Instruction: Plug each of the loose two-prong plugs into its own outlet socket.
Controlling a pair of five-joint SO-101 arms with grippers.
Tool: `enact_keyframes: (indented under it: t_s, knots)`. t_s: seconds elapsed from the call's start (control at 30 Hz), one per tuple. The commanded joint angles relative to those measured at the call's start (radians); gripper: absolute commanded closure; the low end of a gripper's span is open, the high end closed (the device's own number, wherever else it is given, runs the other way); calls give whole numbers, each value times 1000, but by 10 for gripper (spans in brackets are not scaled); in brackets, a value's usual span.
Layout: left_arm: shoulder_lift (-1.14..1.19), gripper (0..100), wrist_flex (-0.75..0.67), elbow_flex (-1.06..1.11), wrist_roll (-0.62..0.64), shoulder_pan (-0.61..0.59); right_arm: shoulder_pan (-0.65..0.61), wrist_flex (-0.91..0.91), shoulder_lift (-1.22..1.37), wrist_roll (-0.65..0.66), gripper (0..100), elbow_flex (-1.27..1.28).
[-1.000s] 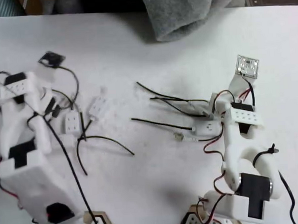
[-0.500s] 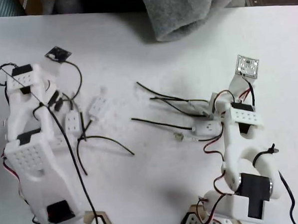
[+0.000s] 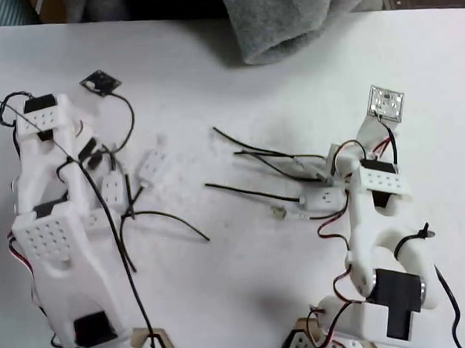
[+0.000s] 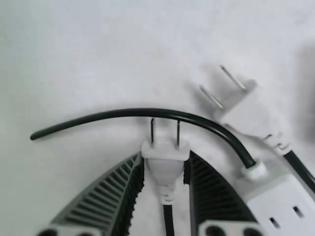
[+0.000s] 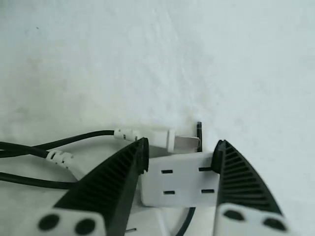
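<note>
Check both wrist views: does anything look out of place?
Yes. A black cable arcs across the prongs of the plug between the left end effector's fingers, blocking its path. By the right end effector, a loose plug lies sideways along the outlet block, not in its slots.

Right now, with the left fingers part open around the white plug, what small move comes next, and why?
Probably close the left gripper's fingers: the white two-prong plug lies between them, not yet gripped.
</note>
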Motion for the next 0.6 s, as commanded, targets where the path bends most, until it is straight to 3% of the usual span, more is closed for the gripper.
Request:
enact_keyframes:
  t_s: [0.0, 0.13, 0.27, 0.5, 0.57]
  knots:
    - [85, 849, -9, -77, -9, 24, -8, -18, -33, 5, 785, -6]
    - [148, 858, 61, -184, -6, 18, -8, -18, -33, 5, 786, -6]
    - [159, 986, 181, -311, -6, 24, -8, -18, -33, 5, 786, -6]
    - [160, 976, 483, -609, -5, 22, -8, -18, -33, 5, 786, -6]
    - [157, 977, 493, -644, 6, 16, -8, -18, -33, 5, 786, -6]
